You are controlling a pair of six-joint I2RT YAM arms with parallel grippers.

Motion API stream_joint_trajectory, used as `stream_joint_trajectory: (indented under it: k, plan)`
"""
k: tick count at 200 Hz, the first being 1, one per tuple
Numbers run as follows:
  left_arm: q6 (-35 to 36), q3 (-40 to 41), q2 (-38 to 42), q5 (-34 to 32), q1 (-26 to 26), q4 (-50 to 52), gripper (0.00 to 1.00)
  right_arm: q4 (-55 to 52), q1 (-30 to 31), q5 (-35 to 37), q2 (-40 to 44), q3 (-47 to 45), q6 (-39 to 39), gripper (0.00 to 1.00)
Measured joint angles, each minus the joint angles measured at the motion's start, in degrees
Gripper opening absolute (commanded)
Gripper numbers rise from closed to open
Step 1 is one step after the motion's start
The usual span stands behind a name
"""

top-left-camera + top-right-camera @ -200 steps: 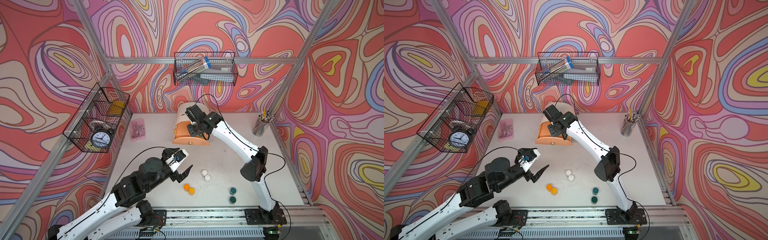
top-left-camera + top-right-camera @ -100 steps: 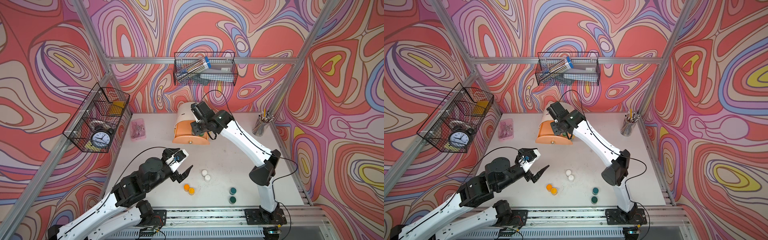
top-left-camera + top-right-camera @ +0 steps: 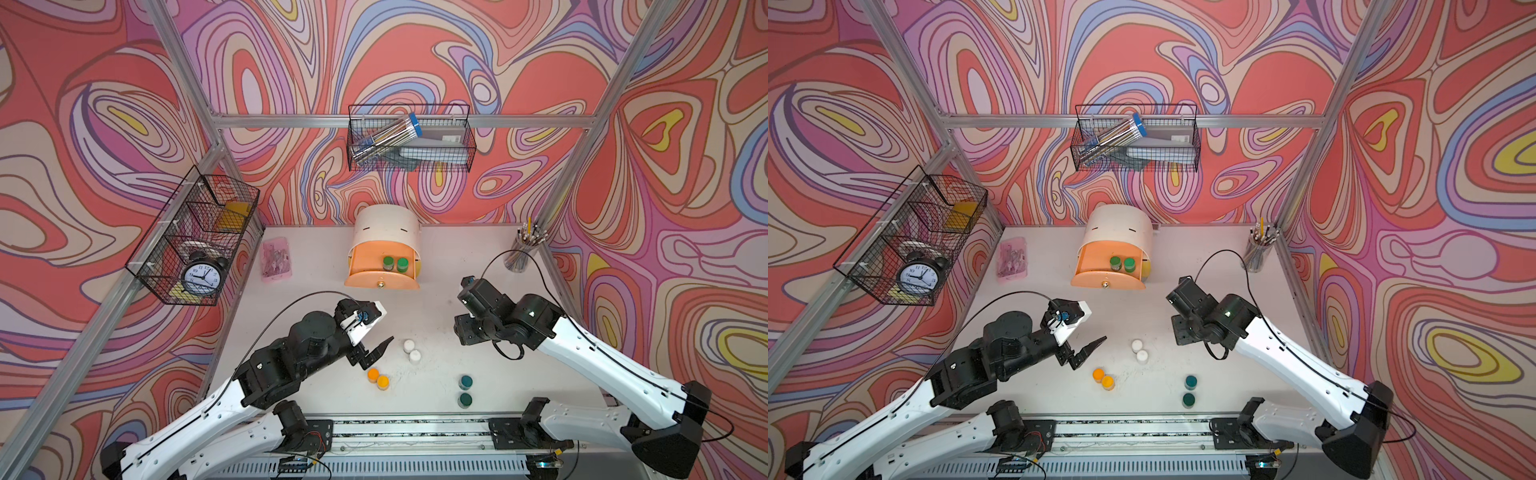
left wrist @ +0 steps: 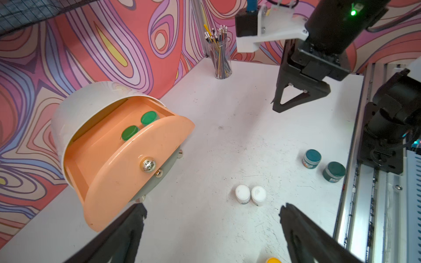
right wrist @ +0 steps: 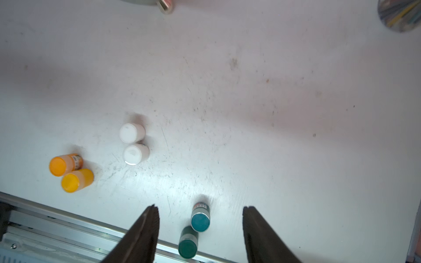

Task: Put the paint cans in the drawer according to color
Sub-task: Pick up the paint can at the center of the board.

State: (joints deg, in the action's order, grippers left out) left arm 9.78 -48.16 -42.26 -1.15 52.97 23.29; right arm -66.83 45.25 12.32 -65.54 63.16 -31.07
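Two green paint cans [image 3: 388,262] lie in the peach drawer [image 3: 368,272]; six more cans [image 3: 409,345] wait near the left gripper [image 3: 387,324] and right gripper [image 5: 200,207], fingers apart, empty.

The cream drum cabinet [image 3: 386,226] stood at the middle of the desk's [image 3: 457,257] back edge. Its top drawer [image 3: 380,279], peach with a gold knob, was pulled out toward the front edge. Inside it, two green cans [image 3: 388,262] stood upright side by side, just right of the drawer's middle. Six more cans stood upright on the desk in close pairs. The white cans [image 3: 409,345] were near the desk's middle. The orange cans [image 3: 372,374] were to their left and nearer the front edge. The teal cans [image 3: 466,380] were toward the front right corner, one behind the other.
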Motion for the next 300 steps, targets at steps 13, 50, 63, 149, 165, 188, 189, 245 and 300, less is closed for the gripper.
stream_joint_trajectory:
  k: [13,50,63,149,165,188,189,245,300]
  plan:
    - [-0.4,0.0,-1.5,1.2,0.0,0.1,0.98,0.0,0.1,-0.3,1.9,-3.7,-2.5,0.68]
    - [-0.8,0.0,-2.6,2.5,0.0,0.5,0.99,5.1,0.9,-3.1,3.1,-12.4,-7.1,0.70]
    - [-0.8,0.0,-2.1,2.5,0.0,0.5,0.98,7.4,1.4,-4.2,1.8,-15.3,-8.1,0.69]
    - [-0.8,0.0,-0.5,2.5,0.0,0.5,0.99,16.7,9.3,-7.5,-10.4,-23.3,-14.1,0.63]
    - [-0.8,0.0,-0.4,2.5,0.0,0.5,0.98,17.6,10.6,-7.6,-12.3,-23.3,-14.9,0.62]
    - [-0.8,0.0,0.1,2.5,0.0,0.5,0.98,17.5,11.0,-7.1,-12.8,-23.3,-15.7,0.56]
    - [-0.8,0.0,0.1,2.5,0.0,0.5,0.98,17.5,11.1,-7.0,-12.8,-23.3,-15.8,0.56]
    - [-0.8,0.0,0.5,2.5,0.0,0.5,0.98,16.6,11.1,-4.7,-12.8,-22.6,-16.5,0.29]
    - [-0.8,0.0,0.7,2.4,0.0,0.5,0.99,8.9,11.1,1.2,-15.7,-3.6,-11.5,0.31]
